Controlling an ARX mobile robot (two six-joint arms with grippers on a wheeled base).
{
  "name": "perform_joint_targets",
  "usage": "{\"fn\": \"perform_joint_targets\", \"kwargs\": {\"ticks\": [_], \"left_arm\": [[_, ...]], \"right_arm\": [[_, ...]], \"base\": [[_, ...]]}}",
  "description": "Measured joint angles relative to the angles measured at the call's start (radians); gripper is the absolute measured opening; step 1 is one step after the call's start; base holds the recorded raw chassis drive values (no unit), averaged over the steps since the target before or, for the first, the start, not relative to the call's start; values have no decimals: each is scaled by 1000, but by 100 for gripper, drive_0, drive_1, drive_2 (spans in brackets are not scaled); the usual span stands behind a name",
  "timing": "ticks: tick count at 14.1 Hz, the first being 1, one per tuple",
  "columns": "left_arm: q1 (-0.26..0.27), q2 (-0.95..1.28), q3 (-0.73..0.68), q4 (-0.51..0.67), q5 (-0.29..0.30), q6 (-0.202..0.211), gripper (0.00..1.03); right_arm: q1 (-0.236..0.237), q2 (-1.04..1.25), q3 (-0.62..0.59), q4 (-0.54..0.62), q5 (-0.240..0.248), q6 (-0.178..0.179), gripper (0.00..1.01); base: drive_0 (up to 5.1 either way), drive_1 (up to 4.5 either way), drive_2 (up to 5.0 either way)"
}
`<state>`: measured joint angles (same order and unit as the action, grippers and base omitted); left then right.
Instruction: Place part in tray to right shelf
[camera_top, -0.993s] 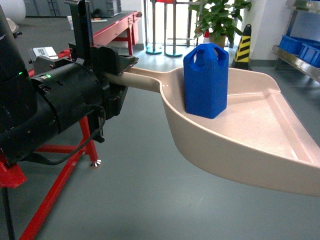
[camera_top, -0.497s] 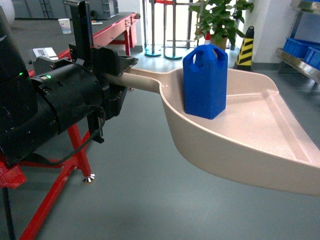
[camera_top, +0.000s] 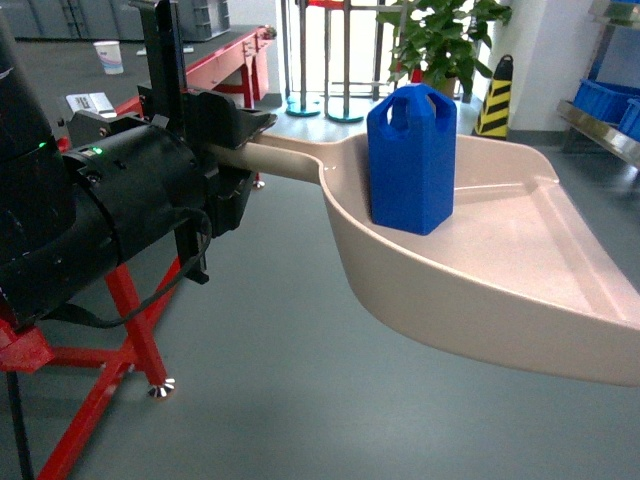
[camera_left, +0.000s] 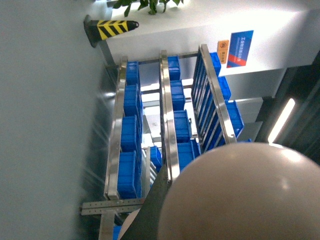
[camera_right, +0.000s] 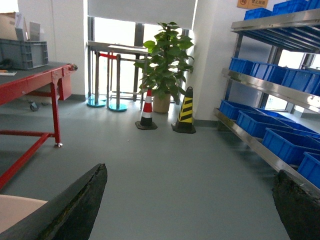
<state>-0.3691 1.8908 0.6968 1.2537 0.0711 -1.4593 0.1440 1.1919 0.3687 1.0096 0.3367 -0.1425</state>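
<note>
the left gripper (camera_top: 235, 150) is clamped on the tray (camera_top: 520, 270) handle; open floor lies below the tray. the part (camera_top: 412, 160) stands upright in it, handle up. right gripper (camera_right: 190, 210) gapes wide, empty.

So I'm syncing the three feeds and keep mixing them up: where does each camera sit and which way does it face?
Head: on the robot, slanting down at the beige dustpan-shaped tray bearing the upright blue jerrycan-shaped part; the black left arm holds its handle.
Left wrist: rolled sideways, over the tray's underside, toward the steel shelf.
Right wrist: level, open black right gripper fingers at both lower corners.
Shared: shelf, blue crates, striped cone.
</note>
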Motion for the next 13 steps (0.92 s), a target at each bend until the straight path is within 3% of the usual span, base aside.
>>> {"fn": "perform_joint_targets", "kwargs": {"ticks": [13], "left_arm": [[0,0,-2,1,-1,0,13]], "right_arm": [[0,-3,0,5,0,0,98]], "base": [[-4,413,-420]]}}
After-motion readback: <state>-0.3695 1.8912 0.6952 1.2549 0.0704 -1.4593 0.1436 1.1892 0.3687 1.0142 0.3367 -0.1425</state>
